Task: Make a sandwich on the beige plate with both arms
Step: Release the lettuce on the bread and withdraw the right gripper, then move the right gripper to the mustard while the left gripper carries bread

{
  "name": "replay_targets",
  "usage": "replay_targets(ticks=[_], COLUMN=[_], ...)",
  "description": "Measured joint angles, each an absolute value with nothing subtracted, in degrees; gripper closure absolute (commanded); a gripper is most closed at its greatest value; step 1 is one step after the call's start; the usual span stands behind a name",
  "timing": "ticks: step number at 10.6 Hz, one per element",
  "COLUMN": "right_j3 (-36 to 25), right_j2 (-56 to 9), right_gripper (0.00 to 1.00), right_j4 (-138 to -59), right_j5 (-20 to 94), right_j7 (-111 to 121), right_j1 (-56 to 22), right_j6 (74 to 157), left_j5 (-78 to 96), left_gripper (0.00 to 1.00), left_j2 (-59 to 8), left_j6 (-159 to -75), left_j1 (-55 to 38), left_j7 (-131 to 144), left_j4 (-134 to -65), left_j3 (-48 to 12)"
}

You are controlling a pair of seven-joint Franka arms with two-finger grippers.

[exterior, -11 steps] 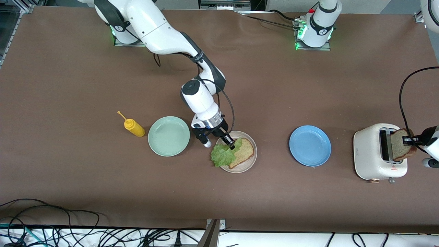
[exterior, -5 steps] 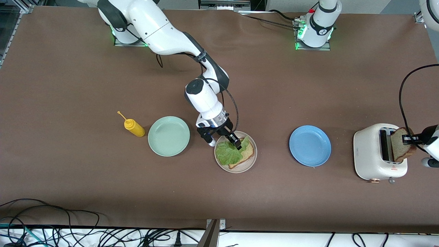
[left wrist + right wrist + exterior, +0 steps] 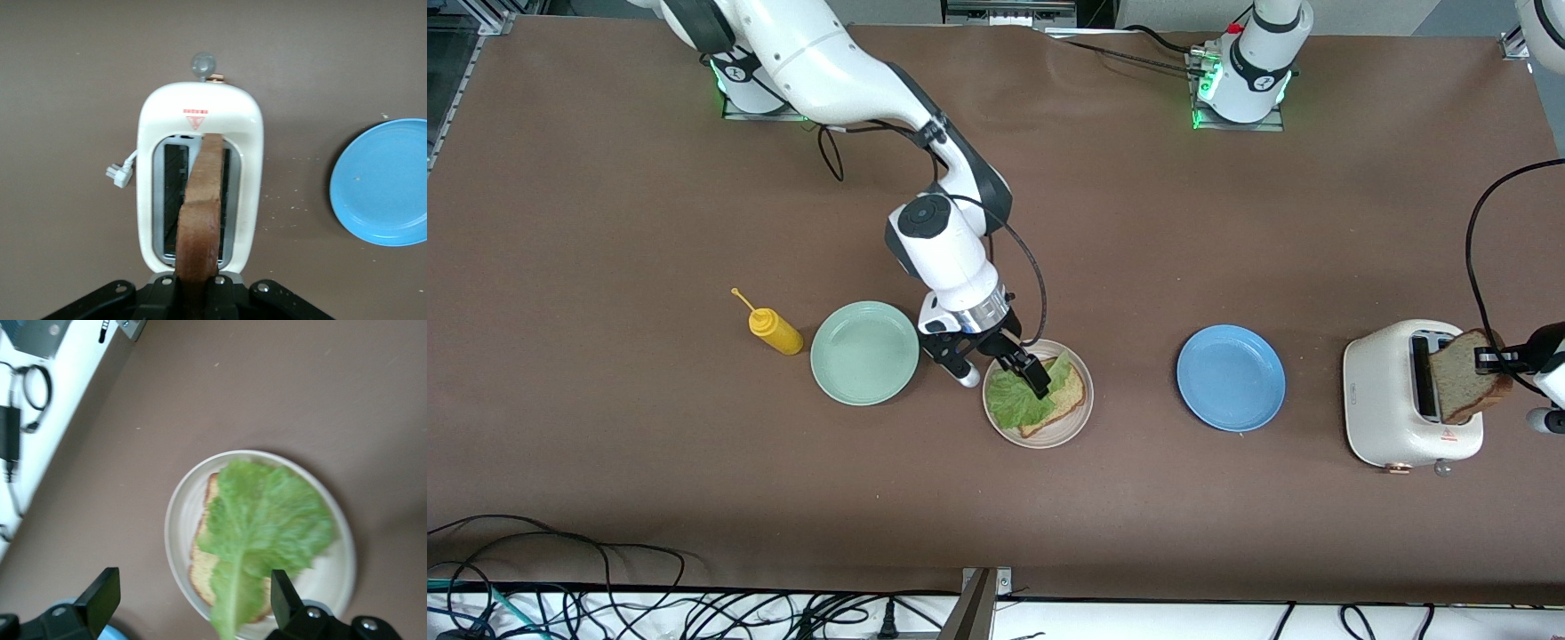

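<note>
- Since a second ago, the lettuce leaf (image 3: pixel 1021 398) has shifted from overhanging the rim to lying partly on the bread slice (image 3: pixel 1064 397) on the beige plate (image 3: pixel 1060 434); the right gripper (image 3: pixel 996 372) has spread its fingers wide and holds nothing.
- The left gripper (image 3: pixel 1498 359) is clamped tight on the second bread slice (image 3: pixel 1465 386), held upright over the white toaster (image 3: pixel 1392 396) at the left arm's end of the table.
- Step in hand, as judged: release the lettuce, then cap it with the second slice.
- Procedure: lift the right gripper straight up — a sideways exit could drag the leaf.
- Raise the held slice clear of the toaster slots before travelling.
- Clearances: the blue plate (image 3: pixel 1231 378) lies between toaster and beige plate; pass above it.
- The mint-green plate (image 3: pixel 864 353) sits just beside the right gripper; the mustard bottle (image 3: pixel 774 330) is close by — retreat upward.
</note>
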State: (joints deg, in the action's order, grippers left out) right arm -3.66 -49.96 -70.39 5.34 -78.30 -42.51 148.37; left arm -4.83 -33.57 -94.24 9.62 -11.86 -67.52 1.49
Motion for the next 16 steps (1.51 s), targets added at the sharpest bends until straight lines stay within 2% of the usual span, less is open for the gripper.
replay_targets(ticks=[3,5,8,12,16], right_j3=[-5.03,-8.28,-9.40,-8.41,-7.97], right_j2=[-43.93,-40.79,-35.08,-23.73,-13.56], right_gripper=[0.00,0.00,0.00,0.00,0.00], right_j4=[-70.31,-70.52,-74.57,-86.76,-102.91], right_j5=[3.64,3.51,3.39,3.43,3.46], right_j7=[-63.40,-48.40,-25.37,3.06,25.90], right_j1=[-41.13,-39.69,-32.77,-19.83,-9.06], right_j6=[132.59,125.06,114.90,104.66,104.47], left_j5=[0.20,2.75,3.67,8.67,14.64], left_gripper=[1.00,1.00,1.00,1.00,1.00], left_j2=[-33.57,-33.58,-33.58,-33.58,-33.60], left_j6=[-93.90,-93.25,-92.83,-91.50,-91.20], left_j1=[9.53,9.53,9.43,8.45,8.36], left_j7=[-11.80,-11.64,-10.37,-5.44,-3.93], left_j4=[-67.52,-67.50,-67.48,-67.43,-67.42], left_j3=[1.52,1.54,1.48,1.44,1.50])
